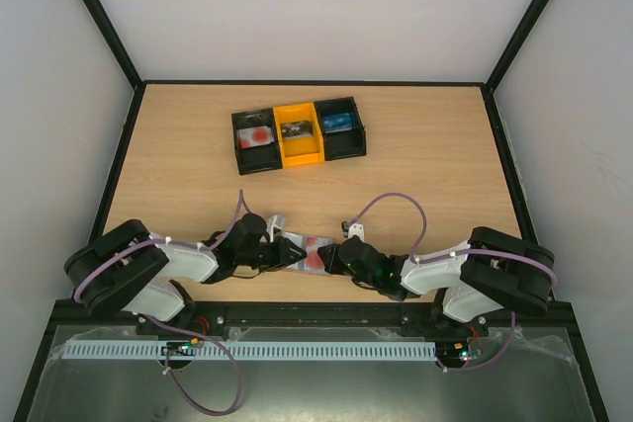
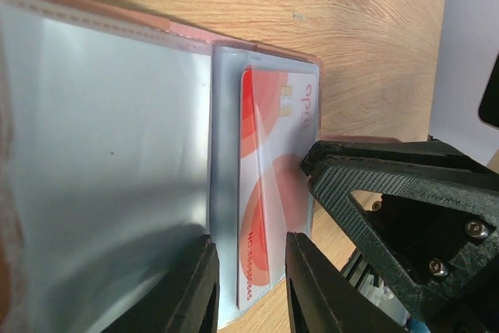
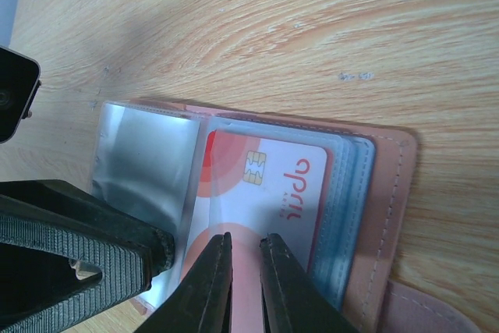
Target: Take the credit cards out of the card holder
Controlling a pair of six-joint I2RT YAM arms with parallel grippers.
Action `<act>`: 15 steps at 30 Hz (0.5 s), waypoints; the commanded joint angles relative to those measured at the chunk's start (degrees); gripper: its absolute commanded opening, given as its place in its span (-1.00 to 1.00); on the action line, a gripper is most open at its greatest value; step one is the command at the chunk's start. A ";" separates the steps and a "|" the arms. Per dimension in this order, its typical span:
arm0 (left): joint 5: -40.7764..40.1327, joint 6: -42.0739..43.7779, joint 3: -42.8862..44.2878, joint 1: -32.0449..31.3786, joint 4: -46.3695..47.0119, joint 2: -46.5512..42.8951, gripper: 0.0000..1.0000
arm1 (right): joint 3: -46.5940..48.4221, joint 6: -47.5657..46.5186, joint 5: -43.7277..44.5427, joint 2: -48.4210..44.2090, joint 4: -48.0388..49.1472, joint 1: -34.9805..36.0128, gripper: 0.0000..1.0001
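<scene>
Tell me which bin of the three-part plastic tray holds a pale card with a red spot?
The left black bin; the yellow middle bin holds something dark, the right black bin something blue.

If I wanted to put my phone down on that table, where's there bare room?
Bare wood lies left and right of the black-and-yellow tray, and in the wide band between it and the card holder. The near middle is crowded: the left claw and right claw meet there over the holder.
</scene>
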 commanded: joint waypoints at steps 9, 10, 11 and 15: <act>0.58 -0.51 -0.29 -0.37 3.41 1.33 -0.47 | -1.36 0.38 4.02 -5.27 -10.17 0.23 -0.74; 0.60 -0.52 -0.28 -0.43 3.48 1.42 -0.47 | -1.62 0.47 3.81 -5.23 -9.67 0.27 -0.74; 0.62 -0.53 -0.21 -0.44 3.59 1.61 -0.47 | -1.79 0.47 3.51 -4.95 -8.93 0.28 -0.74; 0.84 -0.69 -0.26 -0.41 4.40 2.61 -0.48 | -1.77 0.01 1.11 -2.08 -4.83 0.23 -0.74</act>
